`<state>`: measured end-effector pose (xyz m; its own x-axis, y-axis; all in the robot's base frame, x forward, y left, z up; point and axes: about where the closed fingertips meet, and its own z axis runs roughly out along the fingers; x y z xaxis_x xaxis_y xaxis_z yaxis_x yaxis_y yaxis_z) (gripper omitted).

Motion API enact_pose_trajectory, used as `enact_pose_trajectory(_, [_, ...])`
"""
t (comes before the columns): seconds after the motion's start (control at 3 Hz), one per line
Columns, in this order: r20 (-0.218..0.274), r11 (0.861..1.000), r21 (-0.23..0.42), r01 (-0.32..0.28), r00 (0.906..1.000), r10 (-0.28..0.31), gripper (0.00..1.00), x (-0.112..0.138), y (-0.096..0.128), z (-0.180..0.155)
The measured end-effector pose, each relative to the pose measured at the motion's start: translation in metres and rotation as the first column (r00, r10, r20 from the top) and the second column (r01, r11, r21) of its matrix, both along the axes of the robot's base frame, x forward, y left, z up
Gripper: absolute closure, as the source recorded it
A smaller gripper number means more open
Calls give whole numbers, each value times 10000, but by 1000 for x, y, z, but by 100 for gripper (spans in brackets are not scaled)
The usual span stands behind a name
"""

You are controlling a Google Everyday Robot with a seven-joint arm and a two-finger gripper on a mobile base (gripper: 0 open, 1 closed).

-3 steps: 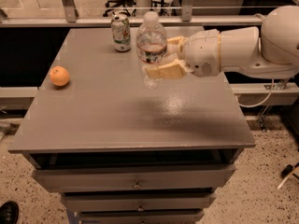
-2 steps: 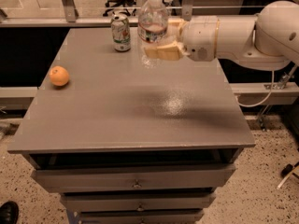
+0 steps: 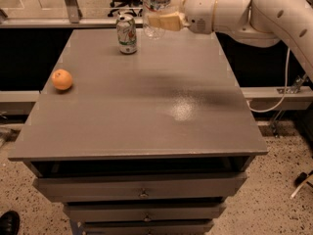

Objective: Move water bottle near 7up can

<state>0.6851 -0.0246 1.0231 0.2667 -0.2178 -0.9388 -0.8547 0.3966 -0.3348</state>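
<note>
- Camera view: I read the 7up can (image 3: 127, 34) first. Its white body carried green and red marks, but no lettering was legible to me. It had a silver top and stood upright near the far edge of the grey table (image 3: 146, 131), left of the middle.
- The water bottle (image 3: 156, 1) was clear plastic and ran out past the top of the frame, so its cap was out of sight. I could make out no writing on it.
- The gripper (image 3: 164, 13) was at the far edge of the table, to the right of the can. It reached in from the right on the white arm (image 3: 274, 9).
- Its tan fingers (image 3: 168, 22) were clamped against the bottle, one pad lying across the lower body and the other showing behind it. The bottle was gripped and upright.
- The bottle hung in the air beside the can, on its right and slightly farther back, with a narrow gap between them. The bottle's base was clear of the tabletop.
- An orange (image 3: 62, 79) lay near the left edge of the table, well apart from both the can and the bottle.
- A drawer (image 3: 142, 187) with a small pull sat beneath the tabletop, with more below it.
- A pale cable (image 3: 283, 82) hung behind the arm down the right side, beyond the table.
</note>
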Motion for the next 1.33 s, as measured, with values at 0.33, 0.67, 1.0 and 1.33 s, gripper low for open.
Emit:
enact_pose_trajectory(0.33, [-432, 9995, -164, 270, 9987, -277, 100, 61, 7, -13])
enact_pose_trajectory(0.67, [-862, 9985, -342, 424, 9953, -452, 100, 93, 11, -33])
enact_pose_trajectory(1.0, [-1531, 9980, -255, 578, 9863, -610, 100, 118, 11, -67])
enact_pose_trajectory(1.33, [-1903, 9982, -100, 593, 9799, -601, 100, 127, 12, -85])
